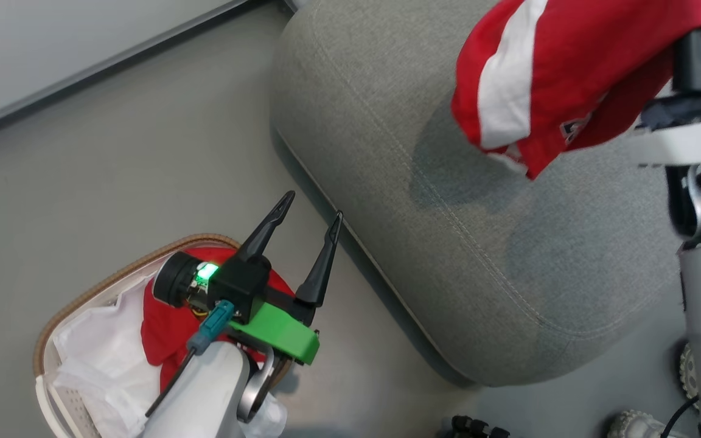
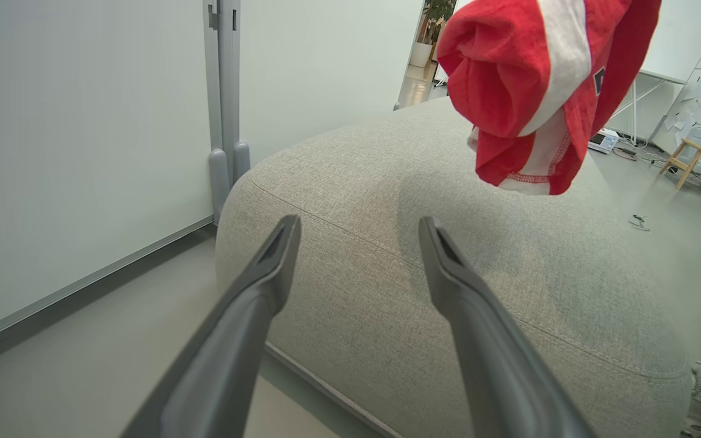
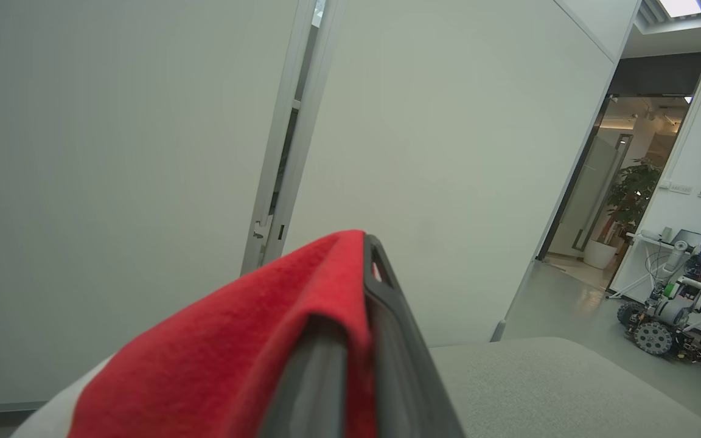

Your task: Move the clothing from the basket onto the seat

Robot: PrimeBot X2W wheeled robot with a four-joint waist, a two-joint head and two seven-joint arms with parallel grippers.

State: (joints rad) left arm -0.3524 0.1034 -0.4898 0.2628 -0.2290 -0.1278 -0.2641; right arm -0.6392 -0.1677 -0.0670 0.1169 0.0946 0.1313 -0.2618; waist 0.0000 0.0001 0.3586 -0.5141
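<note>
— Over the big grey upholstered seat (image 1: 448, 255), the right gripper (image 3: 367, 249) is clenched on a red, white-striped garment (image 1: 569, 73), which dangles clear of the cushion.
— It's draped over one finger, so it might snag on release. The left gripper (image 1: 314, 204) is splayed and empty by the white woven-rimmed basket (image 1: 113, 274).

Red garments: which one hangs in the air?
The white-striped one, pinched in the right gripper over the seat; the other garment lies in the basket.
</note>
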